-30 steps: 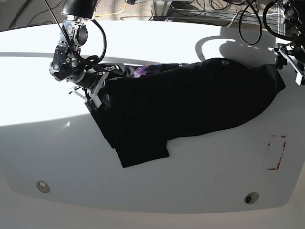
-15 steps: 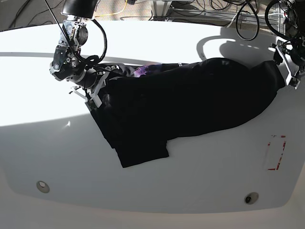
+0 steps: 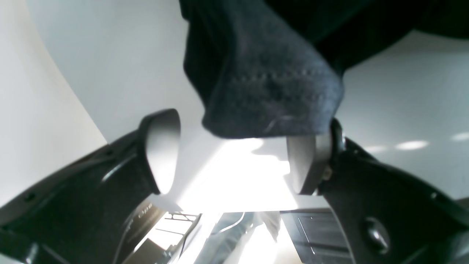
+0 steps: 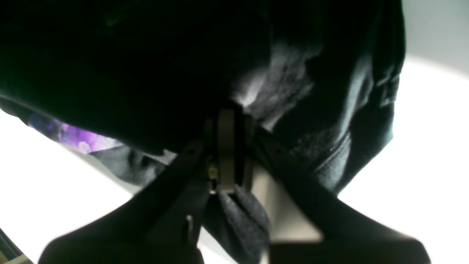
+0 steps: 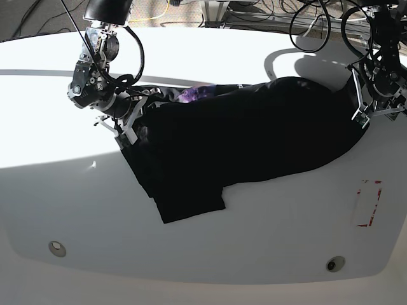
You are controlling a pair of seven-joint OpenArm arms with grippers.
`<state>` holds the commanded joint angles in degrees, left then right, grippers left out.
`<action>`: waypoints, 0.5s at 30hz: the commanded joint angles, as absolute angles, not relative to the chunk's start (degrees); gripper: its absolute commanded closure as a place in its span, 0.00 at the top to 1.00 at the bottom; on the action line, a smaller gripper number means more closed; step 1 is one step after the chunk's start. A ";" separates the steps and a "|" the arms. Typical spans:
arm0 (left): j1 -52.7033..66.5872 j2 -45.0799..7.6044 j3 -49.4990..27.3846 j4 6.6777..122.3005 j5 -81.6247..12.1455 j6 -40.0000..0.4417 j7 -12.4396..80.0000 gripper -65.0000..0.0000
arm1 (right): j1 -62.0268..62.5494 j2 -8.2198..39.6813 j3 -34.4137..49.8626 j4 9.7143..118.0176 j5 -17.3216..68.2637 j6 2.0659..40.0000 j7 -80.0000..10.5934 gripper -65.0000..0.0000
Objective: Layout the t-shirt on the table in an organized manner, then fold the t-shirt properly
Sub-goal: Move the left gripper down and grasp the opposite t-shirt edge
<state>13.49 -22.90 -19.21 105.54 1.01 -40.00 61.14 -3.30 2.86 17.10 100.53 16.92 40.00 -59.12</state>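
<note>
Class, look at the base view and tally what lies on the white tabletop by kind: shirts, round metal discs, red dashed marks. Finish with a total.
Black t-shirt: 1
Round metal discs: 2
Red dashed rectangle mark: 1
Total: 4

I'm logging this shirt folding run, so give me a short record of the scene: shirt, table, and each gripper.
shirt: black, bunched and unfolded, spread across the table
table: white, red dashed mark near one edge
left gripper: jaws open, a stitched hem corner of the shirt between them
right gripper: shut on the shirt
purple print: showing at a fold
</note>
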 joint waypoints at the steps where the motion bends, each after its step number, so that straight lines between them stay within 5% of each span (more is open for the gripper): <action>1: 12.18 -22.81 -19.21 104.92 0.92 -40.00 61.14 0.65 | -3.30 2.86 17.10 100.53 16.92 40.00 -59.12 0.00; 15: -2.15 -22.02 -19.21 95.08 1.27 -40.00 61.14 0.65 | -3.30 2.95 17.10 100.62 16.92 40.00 -59.12 0.00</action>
<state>-2.15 -22.02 -19.21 95.08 1.27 -40.00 61.14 -3.30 2.95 17.10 100.62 16.92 40.00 -59.12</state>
